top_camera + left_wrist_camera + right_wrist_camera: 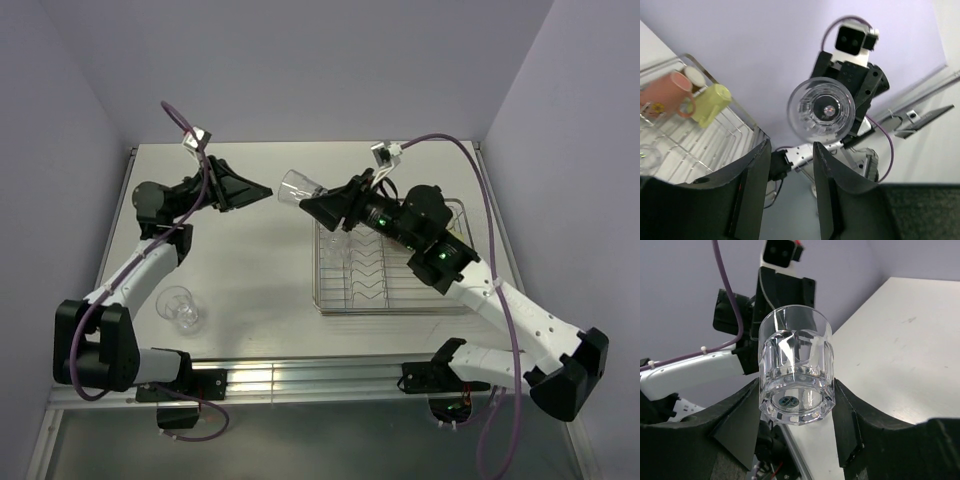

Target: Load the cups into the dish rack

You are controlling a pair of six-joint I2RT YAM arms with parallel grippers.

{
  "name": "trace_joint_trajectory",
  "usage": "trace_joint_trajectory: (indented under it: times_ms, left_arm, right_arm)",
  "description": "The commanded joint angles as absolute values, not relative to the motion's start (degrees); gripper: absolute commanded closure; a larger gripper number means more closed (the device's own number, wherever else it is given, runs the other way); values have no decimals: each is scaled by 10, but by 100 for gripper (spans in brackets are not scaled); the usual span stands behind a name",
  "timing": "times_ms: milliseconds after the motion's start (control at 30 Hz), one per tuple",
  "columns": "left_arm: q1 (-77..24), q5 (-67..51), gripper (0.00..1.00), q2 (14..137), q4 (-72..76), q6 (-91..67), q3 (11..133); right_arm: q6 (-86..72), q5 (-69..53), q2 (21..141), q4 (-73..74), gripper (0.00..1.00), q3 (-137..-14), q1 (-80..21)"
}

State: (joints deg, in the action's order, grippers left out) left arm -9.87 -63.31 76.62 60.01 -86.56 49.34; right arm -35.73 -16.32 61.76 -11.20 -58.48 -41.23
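Tumbler [795, 355] clamped in right gripper [795, 407]; pink mug [667, 95] visible only from left wrist

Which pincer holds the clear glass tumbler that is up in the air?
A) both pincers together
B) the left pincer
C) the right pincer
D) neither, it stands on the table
C: the right pincer grips the clear glass tumbler between its two fingers, while the left pincer is open, holds nothing and is apart from the glass.
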Motion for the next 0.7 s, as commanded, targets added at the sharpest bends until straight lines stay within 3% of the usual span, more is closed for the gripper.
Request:
trace_joint_trajectory:
  times_ms: [0, 167, 267, 433, 667]
  left_arm:
    - [-60, -625, 56, 739, 583, -843, 483]
    - [13, -621, 58, 713, 428, -761, 496]
    - [20, -550, 59, 696, 147, -539, 560]
    - [19, -397, 59, 684, -102, -414, 613]
    - [20, -312, 59, 669, -176, -362, 614]
  right_arm:
    - [-329, -106, 571, -60, 91, -598, -406]
    - [-295, -18, 562, 101, 87, -655, -406]
    - [-268, 64, 605, 262, 84, -727, -406]
    - [-243, 129, 672, 420, 91, -767, -411]
    - [-242, 163, 717, 462, 95, -740, -453]
